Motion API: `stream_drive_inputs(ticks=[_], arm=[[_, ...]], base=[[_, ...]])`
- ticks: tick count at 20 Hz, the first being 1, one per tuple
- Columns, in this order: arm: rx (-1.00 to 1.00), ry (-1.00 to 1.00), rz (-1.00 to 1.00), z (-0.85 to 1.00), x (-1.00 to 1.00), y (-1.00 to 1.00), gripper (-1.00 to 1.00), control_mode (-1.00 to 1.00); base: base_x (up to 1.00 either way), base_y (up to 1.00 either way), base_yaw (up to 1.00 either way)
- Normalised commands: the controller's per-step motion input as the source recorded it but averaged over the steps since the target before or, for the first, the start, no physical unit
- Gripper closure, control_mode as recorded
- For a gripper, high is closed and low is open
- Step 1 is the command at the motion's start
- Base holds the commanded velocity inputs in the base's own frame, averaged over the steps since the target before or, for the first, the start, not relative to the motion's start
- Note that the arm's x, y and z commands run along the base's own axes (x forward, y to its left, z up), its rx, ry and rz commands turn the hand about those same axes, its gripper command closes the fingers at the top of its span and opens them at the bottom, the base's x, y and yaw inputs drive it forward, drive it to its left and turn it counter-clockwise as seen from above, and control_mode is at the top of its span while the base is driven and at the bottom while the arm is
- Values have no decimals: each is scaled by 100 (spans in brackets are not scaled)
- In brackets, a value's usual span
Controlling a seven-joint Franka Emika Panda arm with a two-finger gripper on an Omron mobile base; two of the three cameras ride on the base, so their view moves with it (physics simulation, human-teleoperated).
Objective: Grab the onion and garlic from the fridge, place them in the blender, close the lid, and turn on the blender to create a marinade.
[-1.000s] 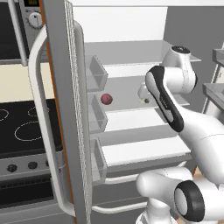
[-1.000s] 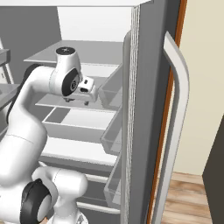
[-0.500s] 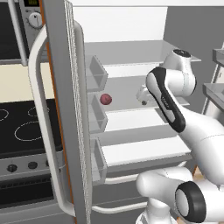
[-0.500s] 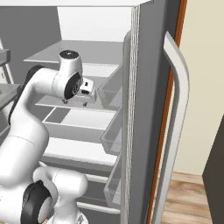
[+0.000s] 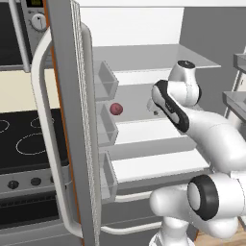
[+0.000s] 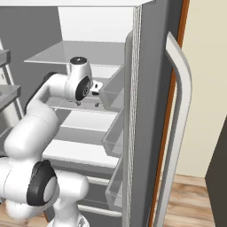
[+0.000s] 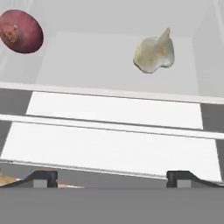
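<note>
The fridge [image 5: 144,57] stands open and my arm reaches in over its middle shelf. In the hand view the dark red onion [image 7: 21,31] lies at the top left of that shelf. The pale garlic [image 7: 154,54] lies to its right, further along the same shelf. My gripper [image 7: 111,177] is open and holds nothing, short of both, with the shelf's front edge between. The left base view shows the onion [image 5: 115,109] beside the door bins, left of my hand. In the right base view the gripper [image 6: 95,91] hangs just above the shelf. The blender and the lid are out of view.
The fridge door [image 5: 67,120] with its long white handle and clear bins [image 5: 106,127] stands close on the left. A stove [image 5: 24,139] and an oven [image 5: 19,33] lie beyond it. Another door [image 6: 150,111] flanks the right side. Shelves sit above and below my hand.
My hand has moved a little further into the fridge and slightly lower over the middle shelf. The jaws stay open. Onion and garlic have not moved.
</note>
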Motion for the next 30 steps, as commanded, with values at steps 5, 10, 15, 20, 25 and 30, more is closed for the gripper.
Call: stream_drive_inputs(ticks=[5, 10, 15, 20, 25, 30], arm=[[-5, -4, -45, -56, 87, 0, -100, -100], [0, -13, -28, -21, 61, -4, -100, -100], [0, -1, -1, -2, 44, -8, -100, -100], [0, 0, 0, -11, 5, -46, -100, -100], [0, 0, 0, 0, 13, -16, -100, -100], [0, 0, 0, -4, 22, -6, -100, -100]], base=[[0, 0, 0], [0, 0, 0], [0, 0, 0], [0, 0, 0], [0, 0, 0], [0, 0, 0]])
